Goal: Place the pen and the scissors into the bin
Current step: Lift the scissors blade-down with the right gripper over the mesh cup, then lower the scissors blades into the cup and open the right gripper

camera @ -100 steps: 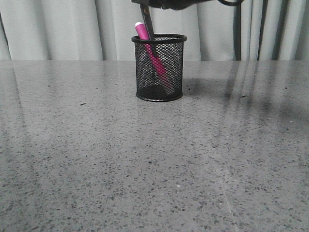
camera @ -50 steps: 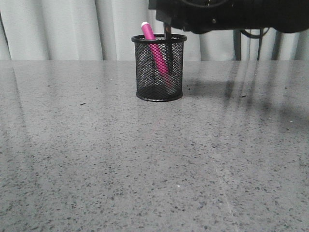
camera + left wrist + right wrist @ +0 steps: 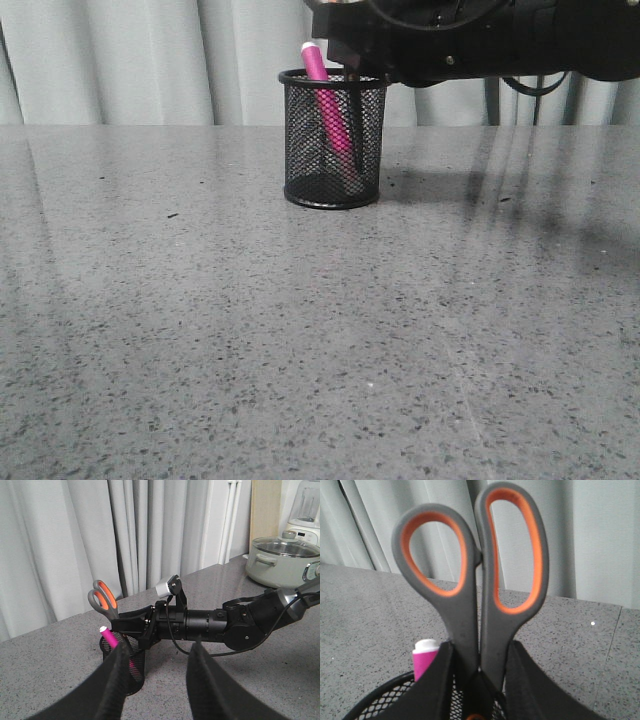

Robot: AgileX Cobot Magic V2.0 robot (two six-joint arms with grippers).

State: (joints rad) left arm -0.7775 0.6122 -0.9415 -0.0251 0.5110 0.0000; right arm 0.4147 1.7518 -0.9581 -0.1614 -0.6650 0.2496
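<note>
The right arm (image 3: 470,40) is hogging the upper right of the front view, sitting right over the bin (image 3: 333,140) and blocking any way in from above. The pen (image 3: 322,90) and scissors (image 3: 104,600) are already filling the bin's mouth. Everything below, the whole table (image 3: 200,350) in front, is lying wide open for passing through.

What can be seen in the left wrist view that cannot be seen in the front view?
Only the left wrist view shows the scissors' grey and orange handles above the cup, the left gripper open and empty, and a cooker far behind. Both views show the cup standing on its base on the table, with the blades down inside it. Both show the pink pen leaning in the cup and the right arm over it.
</note>
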